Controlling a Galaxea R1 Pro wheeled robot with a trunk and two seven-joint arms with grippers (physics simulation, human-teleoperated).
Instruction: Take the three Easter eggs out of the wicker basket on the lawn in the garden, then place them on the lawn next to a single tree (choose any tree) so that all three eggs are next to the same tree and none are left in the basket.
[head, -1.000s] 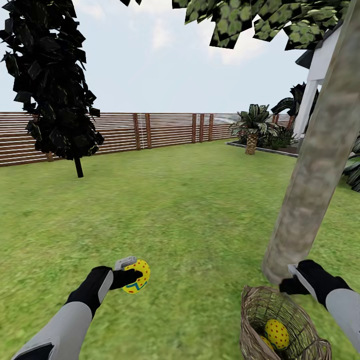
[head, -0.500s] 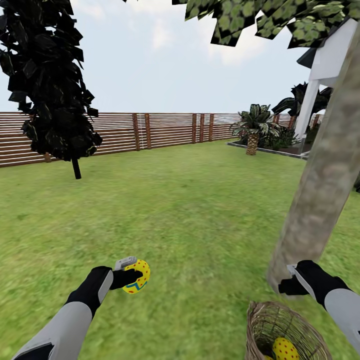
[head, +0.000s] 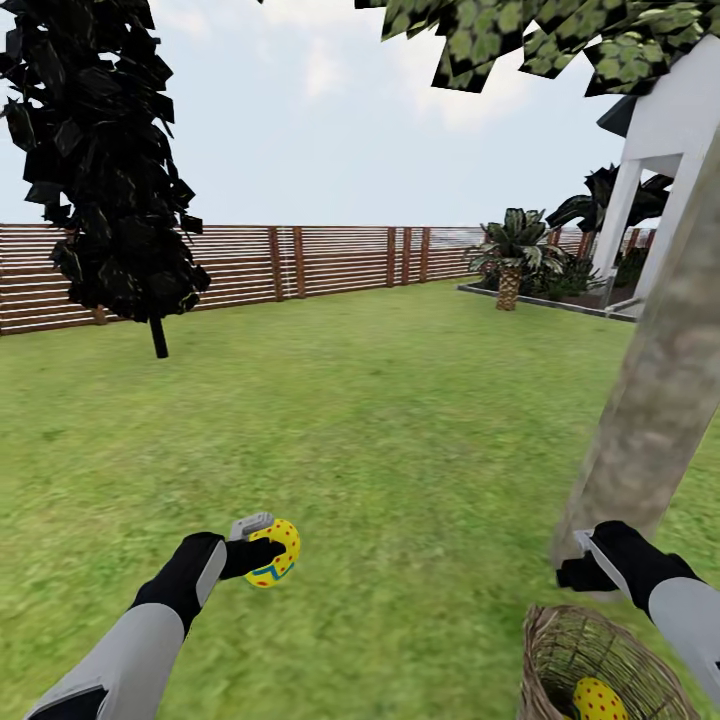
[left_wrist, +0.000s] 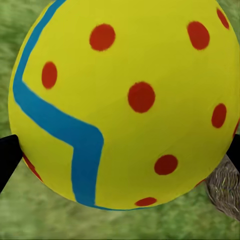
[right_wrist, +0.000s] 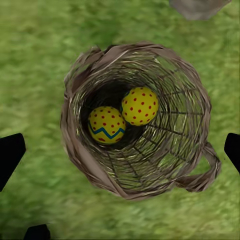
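Observation:
My left gripper (head: 268, 552) is shut on a yellow Easter egg (head: 275, 551) with red dots and a blue zigzag band (left_wrist: 125, 100), held low over the lawn (head: 380, 420). The brown wicker basket (head: 560, 650) stands on the grass at the lower right, close to the foot of the thick grey-brown tree (head: 660, 400). Two more eggs lie inside it, one banded (right_wrist: 106, 125) and one plain-dotted (right_wrist: 139, 105). My right gripper (head: 580, 566) hangs open above the basket (right_wrist: 75, 145), its fingertips (right_wrist: 10, 155) wide apart.
A dark narrow tree (head: 120, 180) stands at the far left before a brown slatted fence (head: 320, 260). Broad-leaved plants (head: 515, 255) and a white house (head: 670, 150) are at the back right. Open grass stretches ahead.
The whole view has shifted, so the trunk and basket now sit further right and lower in the picture. Both arms keep their pose, and the left one still holds the egg.

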